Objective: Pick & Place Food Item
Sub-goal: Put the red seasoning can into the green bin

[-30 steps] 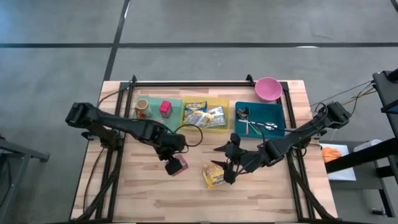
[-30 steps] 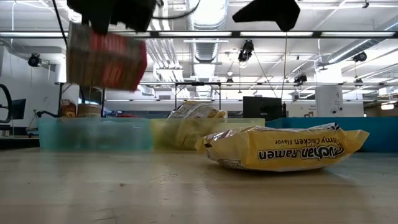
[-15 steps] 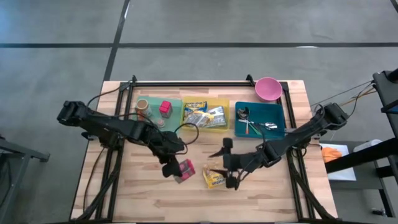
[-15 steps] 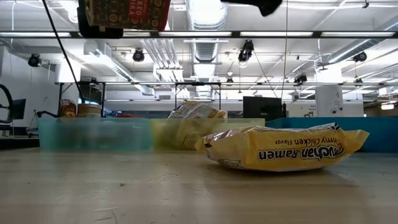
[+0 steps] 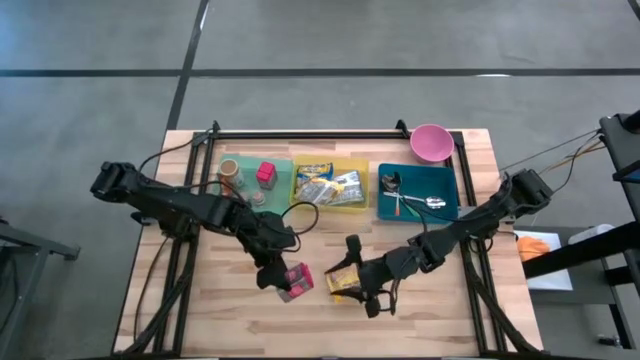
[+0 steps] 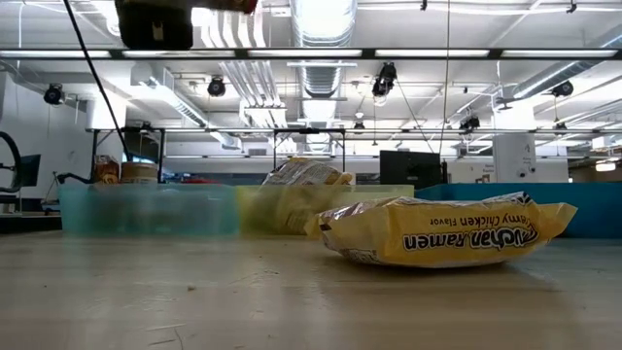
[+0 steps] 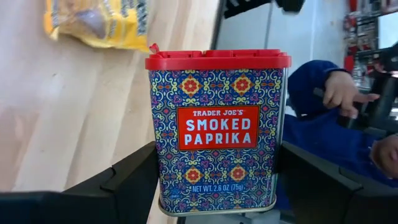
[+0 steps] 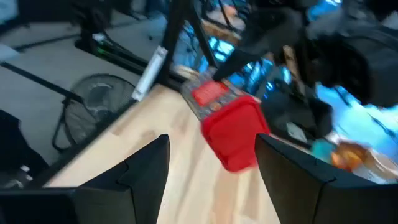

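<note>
The smoked paprika tin, blue patterned with a red lid, hangs above the table's middle with my left gripper shut on it. The high view shows this tin just left of the yellow ramen packet. The packet lies flat on the wood. My right gripper stands open above the packet, pointing toward the tin's red lid, with nothing between its fingers. In the low view only the dark left gripper shows, at the top edge. My left gripper pinches the tin's two narrow sides near its bottom between its two fingers. The fingers slant downward from the table's left and far side. The tin is lifted clear of the table, its red lid pointing away from the gripper.
Along the far side stand a green tray with a jar and a pink can, a yellow tray with packets, a blue tray with utensils, and a pink bowl. Beyond the table a person's blue sleeve shows.
My left gripper has risen with the tin and drifted toward the near right, tipping upward; the tin has left the low view's top edge. My right gripper has rolled about its own axis and moved toward the table's left and near edge, over the ramen packet, which has stayed put.
</note>
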`<act>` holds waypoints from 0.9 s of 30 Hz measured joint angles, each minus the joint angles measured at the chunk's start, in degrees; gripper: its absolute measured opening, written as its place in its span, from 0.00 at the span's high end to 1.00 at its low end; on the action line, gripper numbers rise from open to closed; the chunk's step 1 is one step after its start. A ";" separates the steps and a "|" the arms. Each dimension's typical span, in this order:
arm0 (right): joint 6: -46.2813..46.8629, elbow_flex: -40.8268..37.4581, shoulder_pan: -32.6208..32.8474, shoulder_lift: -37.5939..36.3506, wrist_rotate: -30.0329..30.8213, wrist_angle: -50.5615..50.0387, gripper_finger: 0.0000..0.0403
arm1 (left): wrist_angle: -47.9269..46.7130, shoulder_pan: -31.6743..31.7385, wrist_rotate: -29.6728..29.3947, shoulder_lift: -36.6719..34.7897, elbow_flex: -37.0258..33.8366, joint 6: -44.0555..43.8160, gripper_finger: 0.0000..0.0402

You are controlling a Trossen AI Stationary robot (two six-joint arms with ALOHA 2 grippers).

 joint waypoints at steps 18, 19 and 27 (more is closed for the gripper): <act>-0.14 0.02 -0.56 0.03 -8.73 6.74 0.43 | 3.22 -0.32 1.31 0.00 0.09 0.04 0.26; 0.76 0.02 -0.56 0.03 -8.73 6.71 0.43 | 3.43 -0.32 1.48 0.00 0.09 0.04 0.26; 5.31 0.01 -0.48 0.04 -9.77 5.97 0.43 | 4.17 -0.62 1.51 0.00 0.09 0.02 0.26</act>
